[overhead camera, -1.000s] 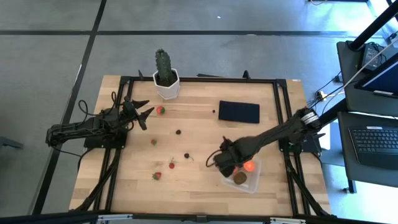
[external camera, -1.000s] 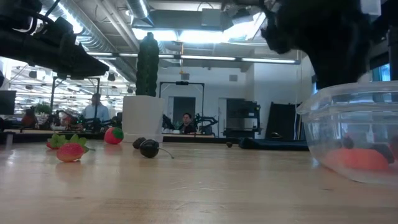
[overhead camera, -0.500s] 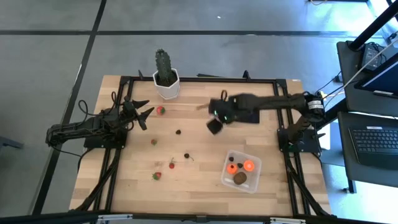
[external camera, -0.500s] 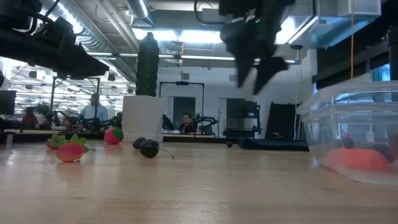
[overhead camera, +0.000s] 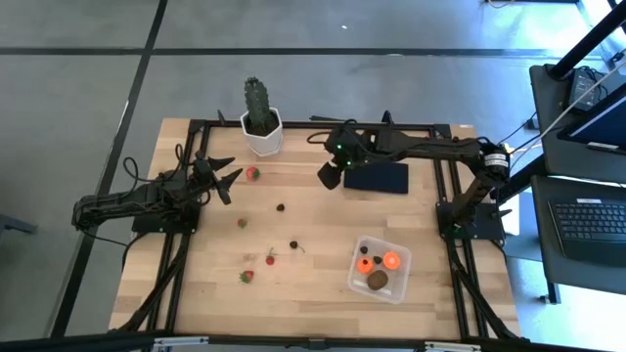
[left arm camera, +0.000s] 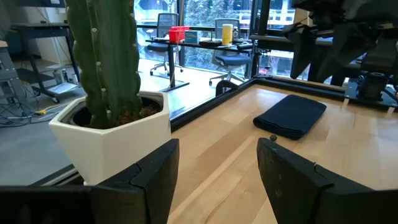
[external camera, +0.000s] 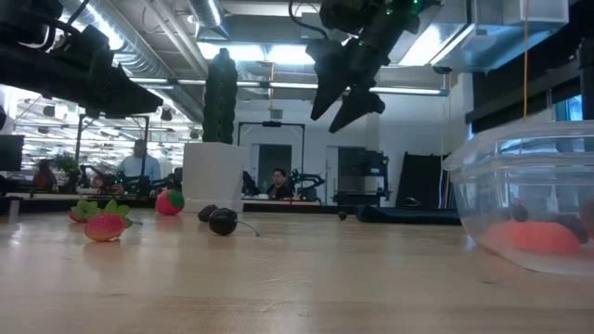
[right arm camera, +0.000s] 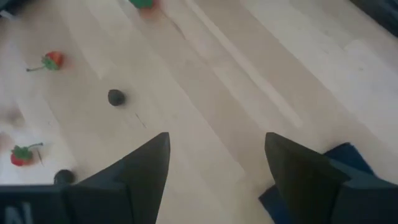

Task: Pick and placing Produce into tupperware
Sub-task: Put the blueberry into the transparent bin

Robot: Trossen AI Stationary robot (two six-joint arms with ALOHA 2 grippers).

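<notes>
The right end effector (overhead camera: 329,177) hangs in the air near the far edge of the counter (overhead camera: 313,293), just beside the flat black pad (overhead camera: 377,176). Its fingers are spread wide and hold nothing. The left end effector (overhead camera: 227,180) waits by the left edge, fingers spread too, close to a strawberry (overhead camera: 252,173) and the cactus pot (overhead camera: 261,135). The tupperware (overhead camera: 380,268) sits near the front right corner with two orange balls and a brown fruit inside. More strawberries (overhead camera: 246,277) and dark berries (overhead camera: 292,244) lie loose in the middle.
</notes>
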